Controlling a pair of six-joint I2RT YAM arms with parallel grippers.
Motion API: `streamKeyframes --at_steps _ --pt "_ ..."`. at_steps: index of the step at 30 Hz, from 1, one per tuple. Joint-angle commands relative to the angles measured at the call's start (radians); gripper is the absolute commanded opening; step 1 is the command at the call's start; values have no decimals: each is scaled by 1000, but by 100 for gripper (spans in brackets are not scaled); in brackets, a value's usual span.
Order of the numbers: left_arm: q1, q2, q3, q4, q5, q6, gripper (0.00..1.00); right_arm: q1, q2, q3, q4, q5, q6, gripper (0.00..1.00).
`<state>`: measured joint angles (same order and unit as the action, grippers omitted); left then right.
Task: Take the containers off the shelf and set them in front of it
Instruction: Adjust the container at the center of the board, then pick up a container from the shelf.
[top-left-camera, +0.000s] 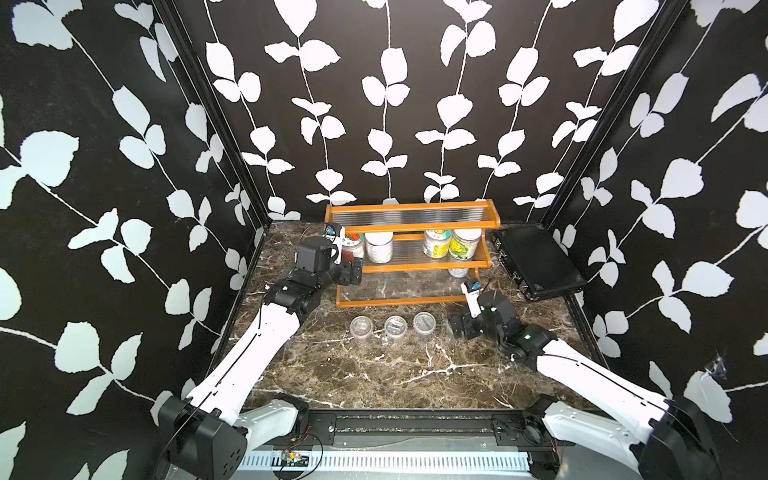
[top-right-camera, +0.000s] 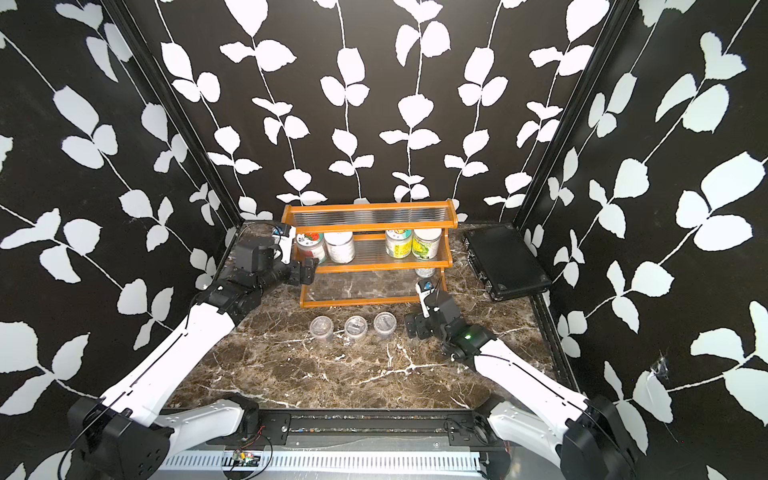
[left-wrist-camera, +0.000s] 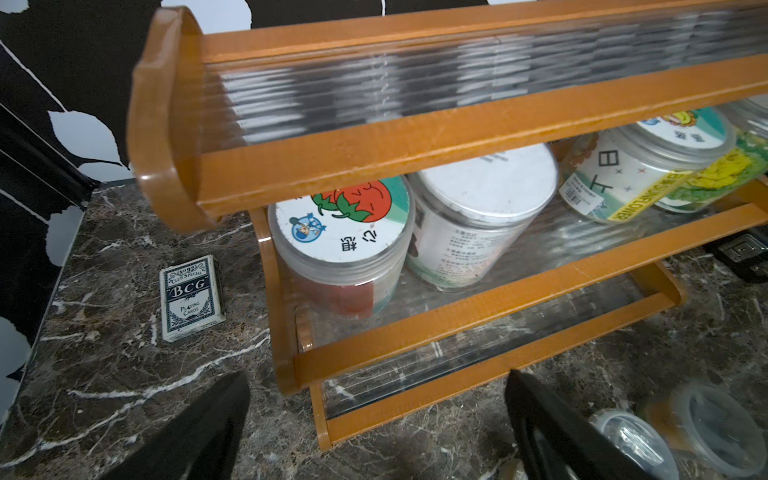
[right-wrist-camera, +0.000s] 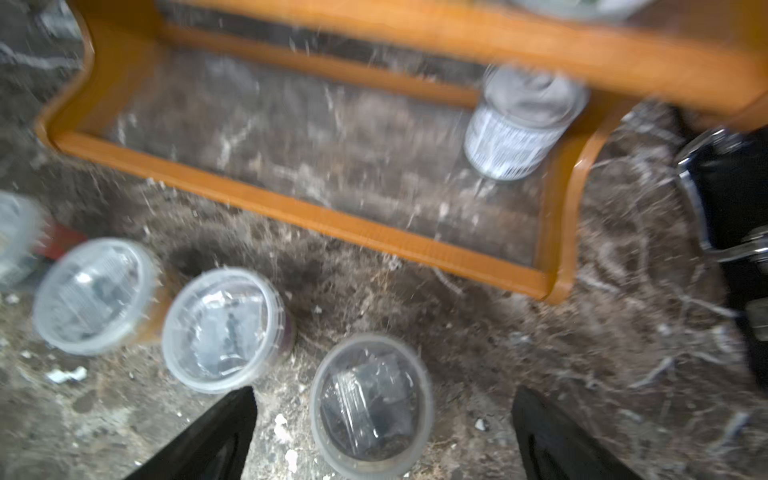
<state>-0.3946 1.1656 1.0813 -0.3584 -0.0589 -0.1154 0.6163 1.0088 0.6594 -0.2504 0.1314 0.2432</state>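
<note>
From my seat I've got a brown marble tabletop (top-left-camera: 374, 374) with white veins, boxed in on three sides by black wallpaper (top-left-camera: 374, 104) covered in big white leaf vines. A flat black case (top-left-camera: 538, 259) lies in the back right corner (metal latches along its edge). A blue BCG playing-card box (left-wrist-camera: 192, 298) lies face up on the marble near the left wall.

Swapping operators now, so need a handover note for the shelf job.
Left hand: open, empty, by the tomato-lid jar on the shelf's middle tier.
Right hand: open, empty, at the end cup of the row.
Done: that cup and three more cups stand before the shelf.
Left: tomato-lid jar, three more jars, middle tier; tin can, bottom tier.
</note>
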Motion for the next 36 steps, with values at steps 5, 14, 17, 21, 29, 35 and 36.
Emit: streamKeyframes --at_steps 5,14,17,21,29,35,36 --pt "35 62 16 105 32 10 99 -102 -104 169 -198 19 -92 100" --pt "42 137 17 228 26 7 99 -163 -160 248 -240 14 -96 100" --pt "50 158 22 247 10 9 99 -171 -166 265 -250 15 -100 100" --pt "55 190 25 284 10 9 99 -184 -167 286 -261 22 -117 100" --pt "62 228 11 364 4 15 99 -212 -167 295 -265 5 -133 100" --pt "68 271 -1 449 10 -5 99 -226 -164 289 -246 -8 -124 100" --pt "68 278 6 450 8 -2 99 -228 -162 290 -243 -13 -122 100"
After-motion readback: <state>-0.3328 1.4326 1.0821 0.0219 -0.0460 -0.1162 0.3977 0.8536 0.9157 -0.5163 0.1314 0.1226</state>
